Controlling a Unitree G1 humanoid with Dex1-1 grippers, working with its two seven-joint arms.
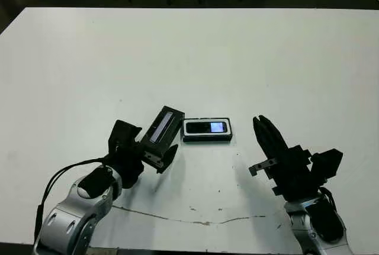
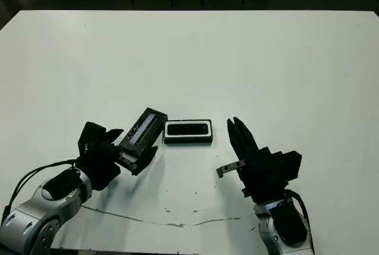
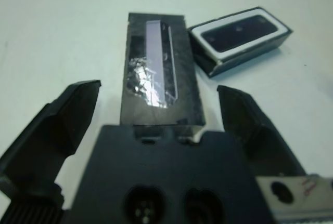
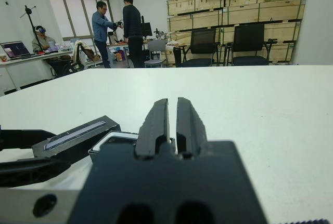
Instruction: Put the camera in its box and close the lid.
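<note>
The black lid [image 1: 163, 125] with its pale glossy strip lies tilted between the two fingers of my left gripper [image 1: 147, 144], its near end against the gripper's body. In the left wrist view the fingers [image 3: 78, 109] stand wide apart on either side of the lid [image 3: 156, 73], with gaps showing, so this gripper is open. Just right of the lid sits the white-lined box [image 1: 207, 138] with the camera [image 1: 205, 127] inside, screen dark. My right gripper [image 1: 260, 123] hovers right of the box, shut and holding nothing.
A thin dark crack line [image 1: 189, 219] runs across the white table [image 1: 189, 54] near its front edge. Beyond the far edge, the right wrist view shows people [image 4: 104, 29] standing, office chairs [image 4: 200, 44] and stacked crates.
</note>
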